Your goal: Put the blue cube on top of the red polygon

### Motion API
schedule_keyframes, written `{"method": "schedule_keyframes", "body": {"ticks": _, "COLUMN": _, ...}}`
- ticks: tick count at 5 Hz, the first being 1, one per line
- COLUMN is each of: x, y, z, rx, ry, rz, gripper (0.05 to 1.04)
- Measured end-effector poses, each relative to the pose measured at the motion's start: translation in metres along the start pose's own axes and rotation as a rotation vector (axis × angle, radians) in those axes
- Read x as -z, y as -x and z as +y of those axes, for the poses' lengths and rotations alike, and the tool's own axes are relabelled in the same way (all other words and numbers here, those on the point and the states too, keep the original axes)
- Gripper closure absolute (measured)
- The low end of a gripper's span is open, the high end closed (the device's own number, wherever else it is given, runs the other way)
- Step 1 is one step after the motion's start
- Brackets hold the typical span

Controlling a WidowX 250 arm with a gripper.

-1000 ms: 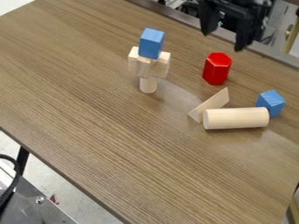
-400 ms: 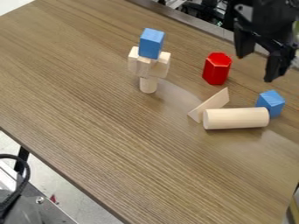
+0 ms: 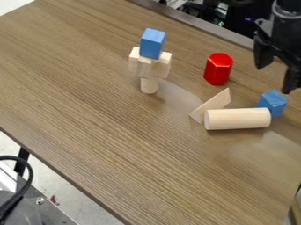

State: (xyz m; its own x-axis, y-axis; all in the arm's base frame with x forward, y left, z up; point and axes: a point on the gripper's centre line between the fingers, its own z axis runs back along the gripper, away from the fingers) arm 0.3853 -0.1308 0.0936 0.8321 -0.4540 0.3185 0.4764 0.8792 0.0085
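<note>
At near right, wooden cylinder (image 3: 237, 119) lies close beside the blue cube (image 3: 272, 103); may crowd my grasp. Gripper (image 3: 273, 80) open, empty, above that cube. Step judged: pick-up; next, centre and lower. Farther, wooden wedge (image 3: 211, 105), then upright red polygon (image 3: 218, 70). Far left, second blue cube (image 3: 152, 42) tops a wooden stack (image 3: 149, 71)

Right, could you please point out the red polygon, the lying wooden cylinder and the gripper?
Red polygon (image 3: 217, 74), camera view: its front side.
Lying wooden cylinder (image 3: 239, 119), camera view: its curved side.
Gripper (image 3: 273, 80), camera view: midway between its fingertips.
</note>
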Motion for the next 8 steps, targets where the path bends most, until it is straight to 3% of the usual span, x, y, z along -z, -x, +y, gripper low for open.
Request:
{"method": "schedule_keyframes", "body": {"ticks": 1, "x": 0.023, "y": -0.009, "z": 0.001, "rx": -0.032, "ry": -0.031, "rz": -0.017, "gripper": 0.083}}
{"method": "schedule_keyframes", "body": {"ticks": 2, "x": 0.032, "y": -0.018, "z": 0.005, "rx": -0.044, "ry": -0.040, "rz": -0.033, "gripper": 0.084}}
{"method": "schedule_keyframes", "body": {"ticks": 3, "x": 0.050, "y": -0.019, "z": 0.007, "rx": -0.052, "ry": -0.039, "rz": -0.005, "gripper": 0.083}}
{"method": "schedule_keyframes", "body": {"ticks": 5, "x": 0.053, "y": -0.009, "z": 0.012, "rx": -0.052, "ry": -0.026, "rz": 0.075, "gripper": 0.124}}
{"method": "schedule_keyframes", "body": {"ticks": 6, "x": 0.052, "y": 0.000, "z": 0.017, "rx": -0.048, "ry": -0.034, "rz": 0.125, "gripper": 0.390}}
{"method": "schedule_keyframes", "body": {"ticks": 7, "x": 0.051, "y": 0.004, "z": 0.018, "rx": -0.042, "ry": -0.038, "rz": 0.155, "gripper": 0.539}}
{"method": "schedule_keyframes", "body": {"ticks": 8, "x": 0.045, "y": 0.005, "z": 0.018, "rx": -0.052, "ry": -0.032, "rz": 0.148, "gripper": 0.539}}
